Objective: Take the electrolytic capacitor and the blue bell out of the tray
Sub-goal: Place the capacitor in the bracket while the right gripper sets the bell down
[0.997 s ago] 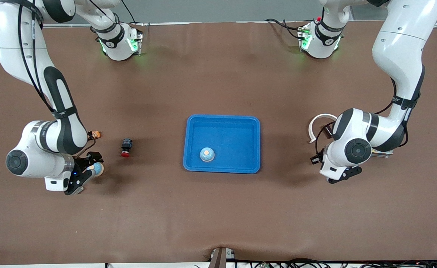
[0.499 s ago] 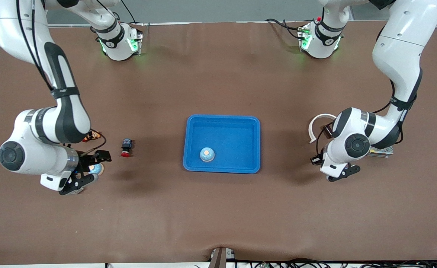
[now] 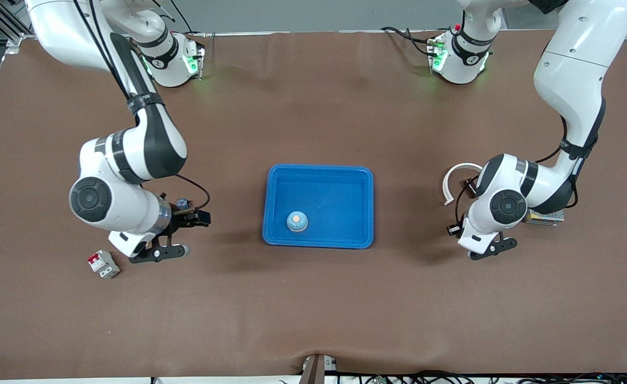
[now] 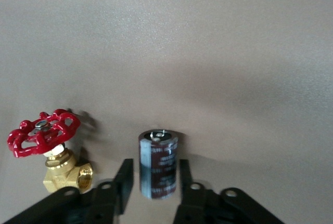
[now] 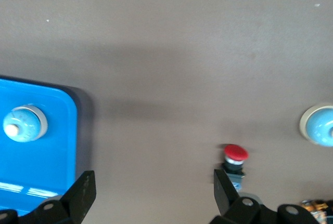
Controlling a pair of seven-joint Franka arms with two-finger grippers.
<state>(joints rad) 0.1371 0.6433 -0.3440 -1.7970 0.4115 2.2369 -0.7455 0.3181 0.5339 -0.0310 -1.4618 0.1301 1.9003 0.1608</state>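
Observation:
The dark capacitor stands upright on the brown table at the left arm's end. My left gripper is open around it, with a small gap on each side. In the front view the left gripper hides the capacitor. One pale blue bell sits in the blue tray. A second bell rests on the table toward the right arm's end and is hidden in the front view. My right gripper hangs wide open and empty over bare table between the tray and a red push button.
A brass valve with a red handwheel stands close beside the capacitor. A white ring and a metal box lie by the left arm. A white and red breaker lies toward the right arm's end, nearer to the front camera.
The right arm has swung from the table's end toward the tray, passing over the push button and uncovering the breaker. The left arm has barely shifted.

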